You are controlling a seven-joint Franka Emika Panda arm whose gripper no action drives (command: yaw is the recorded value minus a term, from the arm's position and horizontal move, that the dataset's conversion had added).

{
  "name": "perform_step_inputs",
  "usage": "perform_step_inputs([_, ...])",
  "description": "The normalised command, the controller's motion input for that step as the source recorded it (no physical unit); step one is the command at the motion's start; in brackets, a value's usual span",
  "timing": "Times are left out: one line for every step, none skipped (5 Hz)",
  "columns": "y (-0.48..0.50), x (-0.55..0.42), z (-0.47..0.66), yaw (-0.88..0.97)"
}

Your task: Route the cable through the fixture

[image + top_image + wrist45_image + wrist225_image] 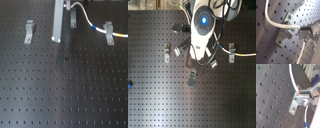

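**A:** What does the first exterior view show?

**B:** A black perforated board (60, 95) with three small grey clips. The white cable (90, 22) curves down from the top and runs through the clip (108, 31) on the first exterior view's right, with its blue band just before it and its yellow band just past it. Another clip (29, 31) stands alone on the left.

**A:** And the second exterior view?

**B:** The arm (202, 27) hangs over the board's middle. The cable leaves towards the second exterior view's right, past a clip (231, 52).

**A:** The first wrist view?

**B:** The cable (279, 26) arcs over a grey fixture (286, 31) and meets the gripper (303, 32).

**A:** The second wrist view?

**B:** The cable (294, 82) passes the fixture (298, 101) beside a finger (314, 90).

**A:** Is the gripper pinching it?

**B:** It seems to hold the cable, but I cannot tell for sure.
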Motion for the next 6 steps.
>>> perform_step_inputs([-0.225,-0.062,0.0,0.82])
perform_step_inputs([-0.187,-0.074,0.0,0.87])
perform_step_inputs([-0.077,-0.137,0.0,0.79])
perform_step_inputs([-0.028,-0.04,0.08,0.3])
perform_step_inputs([-0.05,-0.035,0.15,0.99])
perform_step_inputs([-0.056,-0.049,0.12,0.95])
